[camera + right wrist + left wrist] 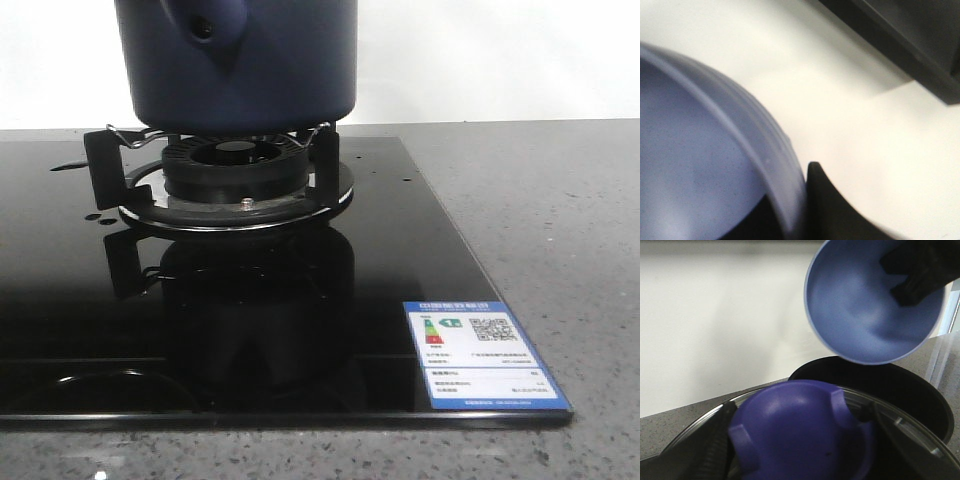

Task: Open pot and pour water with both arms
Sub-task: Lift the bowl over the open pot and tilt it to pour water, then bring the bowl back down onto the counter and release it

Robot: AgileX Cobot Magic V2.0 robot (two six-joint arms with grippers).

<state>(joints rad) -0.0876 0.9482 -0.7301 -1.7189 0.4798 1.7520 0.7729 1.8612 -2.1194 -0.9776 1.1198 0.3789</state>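
On the burner at the upper left of the front view sits the pot (240,62), dark navy, its base resting on the wire prongs of the black burner stand (232,180). Its side lug with the round hole faces the camera, and its top is cut off by the frame edge. The stand is set on a glossy black glass cooktop (300,330) that mirrors it, and a blue and white energy label (483,353) is stuck near the cooktop's front right corner. Grey speckled table (540,200) lies to the right of the glass. Neither arm shows here.

From the left wrist camera, a purple-blue knob (800,435) on a clear glass lid (912,432) fills the near part, with dark fingers (715,445) of the left tool (800,450) pressed against either side of the knob, clenched on it. Beyond the lid is the pot's dark open mouth (900,385). Above it hangs a lighter periwinkle bowl (870,305), tilted with its inside toward the camera; dark fingers of the right tool (920,270) reach over its rim.

From the right wrist camera, the blurred bowl rim (765,150) curves across close up, and one dark finger (830,205) lies against its outer wall. The other finger is hidden, though the bowl appears gripped at its rim.
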